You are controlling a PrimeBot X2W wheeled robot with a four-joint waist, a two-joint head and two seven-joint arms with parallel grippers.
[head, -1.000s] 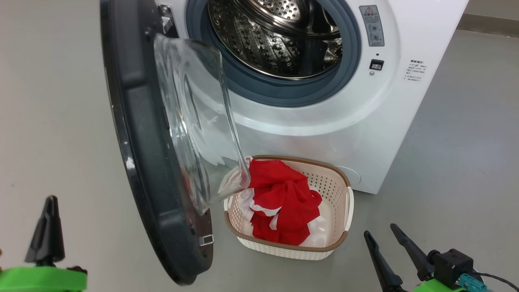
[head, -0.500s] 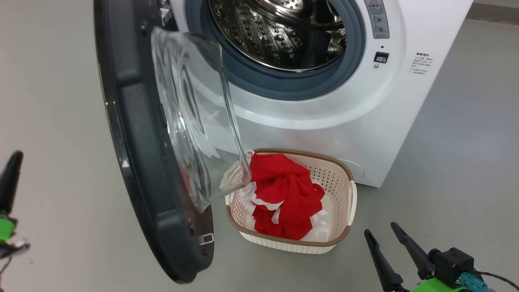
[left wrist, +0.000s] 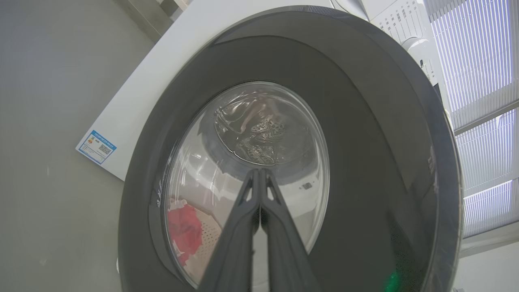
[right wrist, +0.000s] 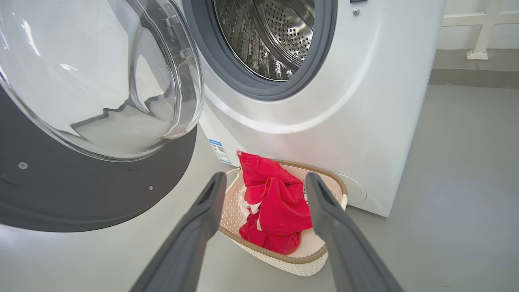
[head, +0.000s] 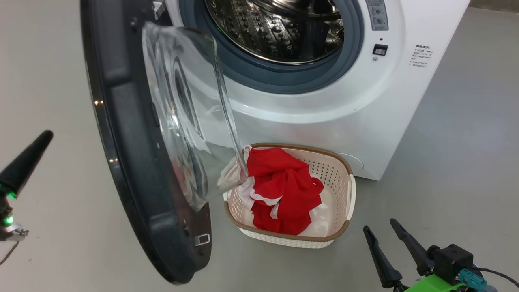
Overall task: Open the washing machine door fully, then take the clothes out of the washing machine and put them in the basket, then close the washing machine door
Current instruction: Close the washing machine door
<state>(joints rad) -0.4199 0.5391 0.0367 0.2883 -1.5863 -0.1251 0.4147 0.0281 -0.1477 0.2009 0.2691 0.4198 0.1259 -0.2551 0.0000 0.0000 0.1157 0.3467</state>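
Left gripper (left wrist: 259, 172) has been swung toward the outer face of the open washing machine door (head: 121, 121), jaws pressed together, nothing held. Right gripper (head: 380, 227) jaws are spread, empty. The clothes (head: 284, 186) are seen in the basket (head: 342, 168) before the washing machine (head: 324, 121); only the closing is judged left.

1. Washing machine (head: 324, 117): white, front-loading, steel drum visible.
2. Door (head: 117, 101): black rim w/ glass bowl, swung open at left.
3. Clothes (head: 284, 190): red & white bundle, lying in cream basket (head: 330, 174) just below the drum opening.
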